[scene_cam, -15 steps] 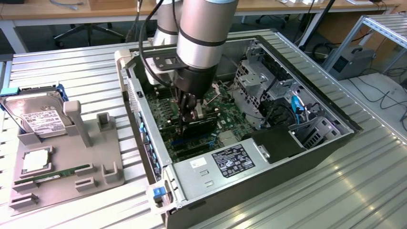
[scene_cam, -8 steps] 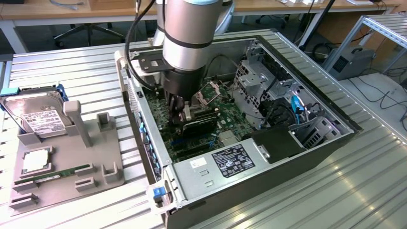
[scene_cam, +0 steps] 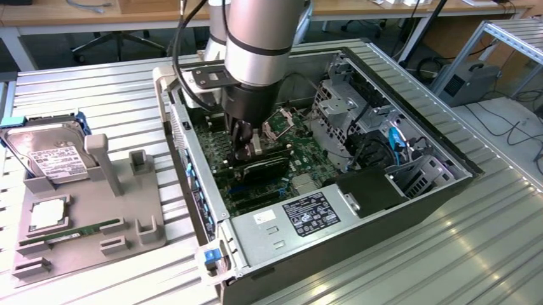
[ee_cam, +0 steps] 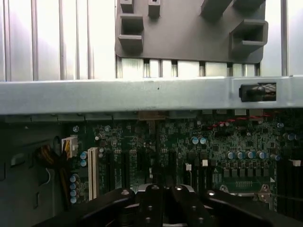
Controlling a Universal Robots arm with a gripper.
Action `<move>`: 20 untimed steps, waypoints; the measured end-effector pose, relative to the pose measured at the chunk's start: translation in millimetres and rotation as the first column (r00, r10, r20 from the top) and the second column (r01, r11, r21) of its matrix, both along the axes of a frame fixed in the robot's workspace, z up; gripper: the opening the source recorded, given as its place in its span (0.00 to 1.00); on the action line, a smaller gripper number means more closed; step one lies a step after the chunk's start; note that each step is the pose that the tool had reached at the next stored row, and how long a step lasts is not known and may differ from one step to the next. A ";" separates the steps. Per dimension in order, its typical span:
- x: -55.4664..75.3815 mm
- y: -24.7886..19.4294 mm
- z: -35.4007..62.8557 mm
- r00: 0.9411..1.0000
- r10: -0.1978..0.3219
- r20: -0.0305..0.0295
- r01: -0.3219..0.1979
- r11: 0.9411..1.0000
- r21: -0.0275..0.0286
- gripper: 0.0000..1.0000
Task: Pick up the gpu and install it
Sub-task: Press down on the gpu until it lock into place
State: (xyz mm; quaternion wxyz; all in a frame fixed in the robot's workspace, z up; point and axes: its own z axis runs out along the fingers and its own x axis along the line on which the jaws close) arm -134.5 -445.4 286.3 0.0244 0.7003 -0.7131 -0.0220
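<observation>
The install step is in hand, judging by the layout: the gripper is down inside the open computer case, over the motherboard, and the gpu is no longer on the grey parts holder at the exterior view's left. That holder carries 1 hard drive, 1 green memory stick and what looks like 1 processor chip.

The jaws are fully closed. In the exterior view the fingertips meet right at the upper edge of the gpu, a dark flat card standing on edge among the expansion slots, roughly at right angles to the case's left wall. Whether the closed tips pinch a thin edge of the card or merely press down on it cannot be told from either view. In the wrist view the black gripper sits drawn together over the green motherboard, with the slots running away toward the case's metal rim.

As a judgement, the card appears at or in its slot, near the case's back panel side, but whether it is fully seated is hidden by the arm. What the work calls for now is straight downward pressure, kept square to the slot so the card does not tilt.
</observation>
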 end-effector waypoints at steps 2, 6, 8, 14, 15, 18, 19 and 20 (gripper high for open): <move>7.4 0.0 0.0 1.000 0.000 -0.004 0.000 1.000 0.000 0.11; 25.7 -0.1 0.1 1.000 0.000 -0.019 0.000 1.000 0.000 0.11; 34.1 0.0 0.1 1.000 0.000 -0.026 0.000 1.000 0.000 0.11; 52.2 0.0 0.1 0.999 0.000 -0.037 0.000 1.000 0.000 0.11; 54.4 0.0 0.0 0.999 0.001 -0.038 -0.001 1.000 0.000 0.11; 63.5 -0.1 0.1 0.999 0.001 -0.043 -0.001 1.000 0.000 0.11; 63.9 -0.1 0.1 0.999 0.001 -0.043 -0.001 1.000 0.000 0.11; 63.9 0.0 0.1 0.999 0.001 -0.043 -0.001 1.000 0.000 0.11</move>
